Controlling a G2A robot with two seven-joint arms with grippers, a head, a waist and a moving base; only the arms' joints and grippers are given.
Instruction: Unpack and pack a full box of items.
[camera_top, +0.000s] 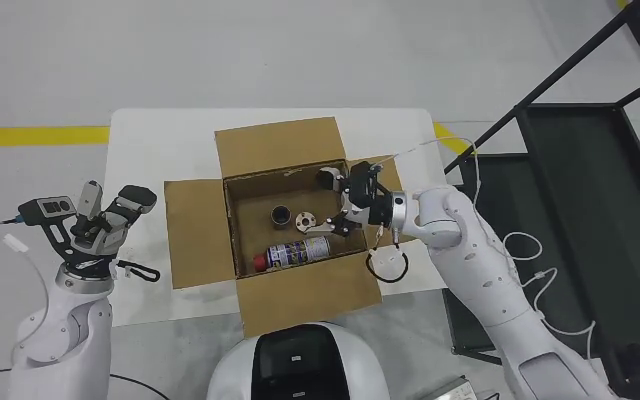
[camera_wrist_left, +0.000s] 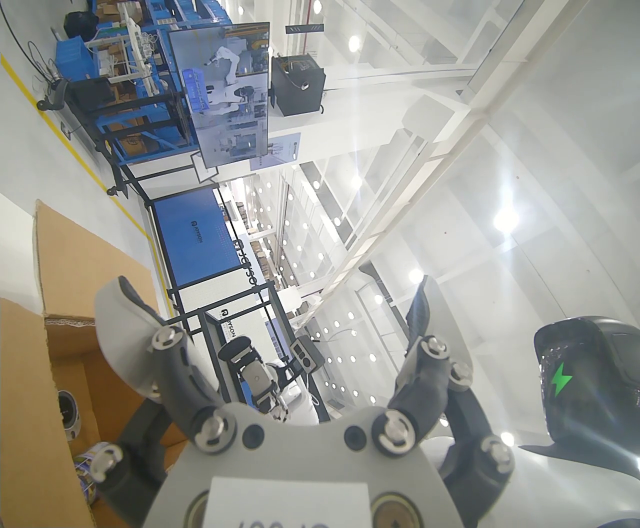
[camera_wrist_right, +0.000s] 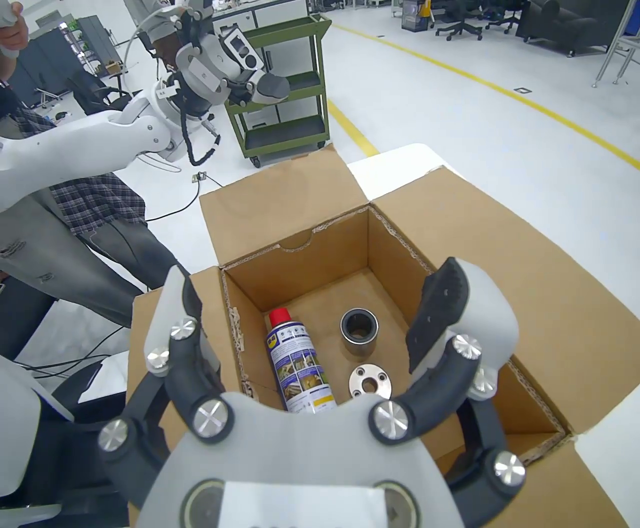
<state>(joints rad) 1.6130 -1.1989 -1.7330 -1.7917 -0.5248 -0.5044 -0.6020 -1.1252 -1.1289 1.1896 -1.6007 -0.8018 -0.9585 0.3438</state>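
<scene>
We see the open brown cardboard box (camera_top: 280, 145) on the white bench (camera_top: 160, 140). Inside it, a blue and yellow spray can with a red cap (camera_wrist_right: 297, 367) lies on its side beside an upright dark metal sleeve (camera_wrist_right: 358, 332) and a flat round steel flange (camera_wrist_right: 370, 382). Our right hand (camera_wrist_right: 312, 285) hovers over the box's right side, fingers apart and empty. Our left hand (camera_top: 112, 200) is raised off the bench's left edge, fingers also apart.

My glossy white arms (camera_top: 480, 260) end in grey-plated grippers (camera_wrist_right: 315, 280): black linkages, silver screws, white-shelled, black-padded fingers (camera_wrist_right: 440, 310), looping black wrist cables (camera_top: 372, 268).
</scene>
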